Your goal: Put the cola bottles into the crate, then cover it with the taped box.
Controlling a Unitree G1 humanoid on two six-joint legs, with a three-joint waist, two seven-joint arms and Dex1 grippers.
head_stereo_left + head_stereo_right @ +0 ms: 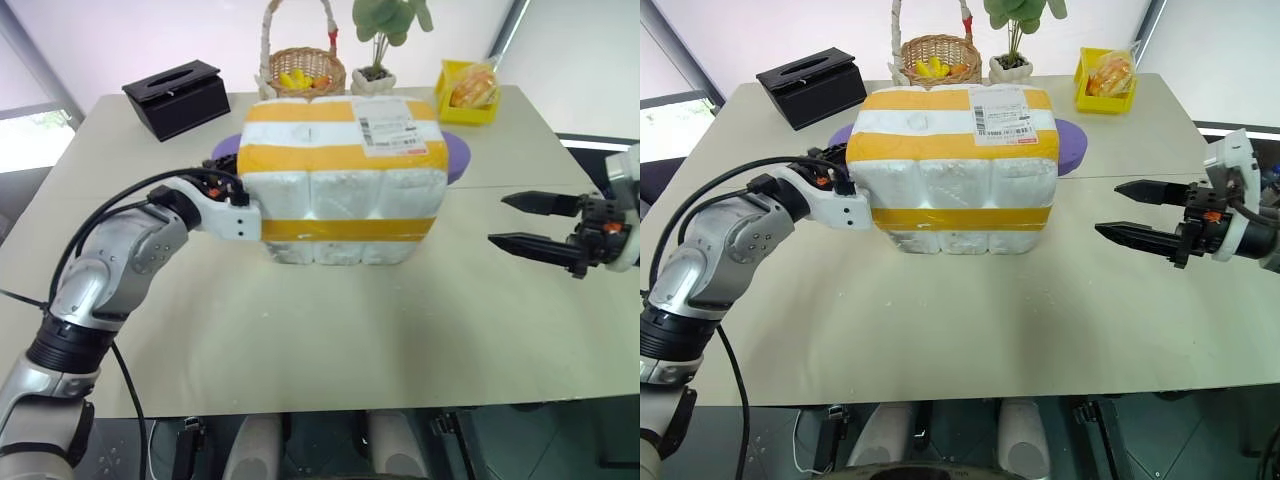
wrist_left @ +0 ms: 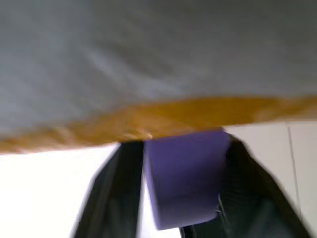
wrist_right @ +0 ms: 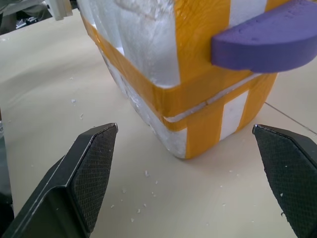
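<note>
The taped box (image 1: 340, 175) stands mid-desk toward the far edge (purple handles jutting from both ends). The left gripper (image 2: 183, 198) straddles its left purple handle (image 2: 185, 178), fingers apart; the right gripper (image 1: 1140, 215) hovers spread wide, apart.

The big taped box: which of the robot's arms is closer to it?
The left. Its left gripper is right at the taped box, straddling the purple handle on that side. The right gripper hangs off the opposite side, apart from it, jaws wide open.
</note>
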